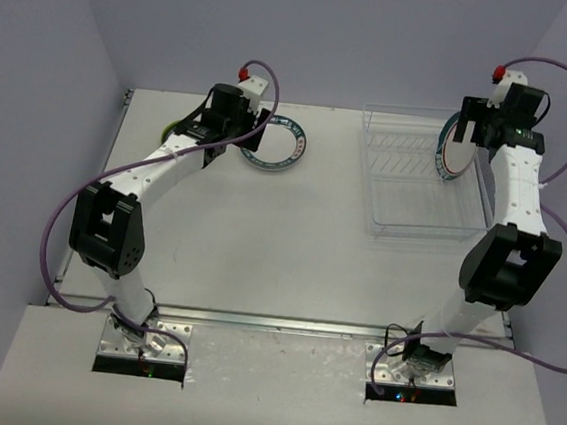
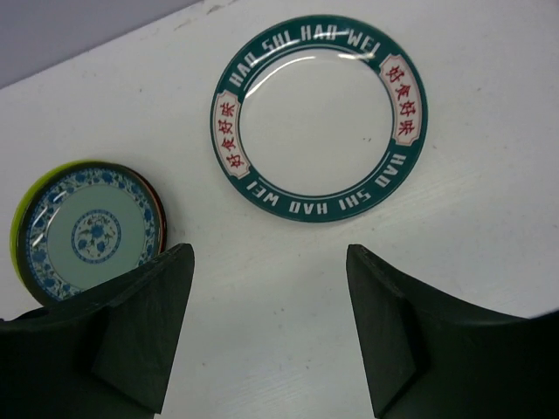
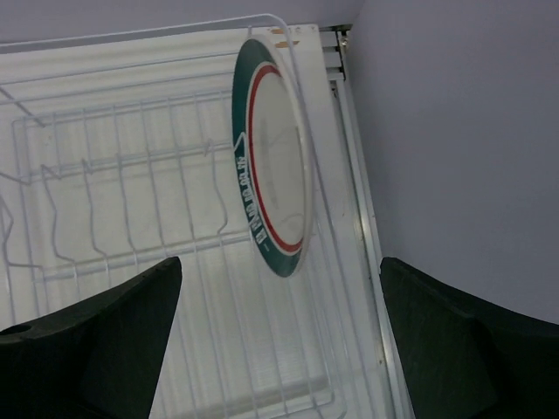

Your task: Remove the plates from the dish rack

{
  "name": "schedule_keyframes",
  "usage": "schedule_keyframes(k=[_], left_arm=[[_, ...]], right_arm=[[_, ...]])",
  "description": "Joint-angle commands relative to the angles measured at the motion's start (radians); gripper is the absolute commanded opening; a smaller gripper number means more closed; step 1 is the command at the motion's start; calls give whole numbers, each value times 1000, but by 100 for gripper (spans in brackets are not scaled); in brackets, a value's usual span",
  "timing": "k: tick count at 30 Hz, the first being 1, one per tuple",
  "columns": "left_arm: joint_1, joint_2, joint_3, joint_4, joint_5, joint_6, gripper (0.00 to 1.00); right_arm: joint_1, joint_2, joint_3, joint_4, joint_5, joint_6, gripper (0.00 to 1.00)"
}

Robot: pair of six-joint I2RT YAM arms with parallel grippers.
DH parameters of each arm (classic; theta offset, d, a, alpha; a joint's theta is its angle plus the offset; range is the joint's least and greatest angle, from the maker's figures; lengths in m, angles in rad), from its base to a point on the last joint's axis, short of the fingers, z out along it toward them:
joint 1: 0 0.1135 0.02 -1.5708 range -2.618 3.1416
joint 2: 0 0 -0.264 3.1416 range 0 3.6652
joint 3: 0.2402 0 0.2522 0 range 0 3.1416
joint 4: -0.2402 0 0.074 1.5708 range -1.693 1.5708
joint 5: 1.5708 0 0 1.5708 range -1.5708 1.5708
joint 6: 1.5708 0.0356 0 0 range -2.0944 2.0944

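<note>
A white plate with a green lettered rim lies flat on the table, also in the top view. Left of it a teal-patterned plate tops a small stack with yellow-green and dark red rims showing. My left gripper is open and empty well above the table, near both. The wire dish rack stands at the back right. One white plate with a green and red rim stands on edge at the rack's right end. My right gripper is open, above the rack near this plate.
The table's right edge and a metal rail run close beside the rack, with the grey wall just beyond. The rack's other slots hold nothing.
</note>
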Motion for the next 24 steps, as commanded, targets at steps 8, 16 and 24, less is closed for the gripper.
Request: schedule_keyframes(k=[8,16,24], left_arm=[[2,1,-59,48,74,21,68],[2,43,-40,30,107,26,68],[2,69,7,-14,107,35,68]], right_arm=[[-29,242,260,71,10,-49,73],[-23,319,215,152,13,-52,57],[21,321,159,191,42,-117,26]])
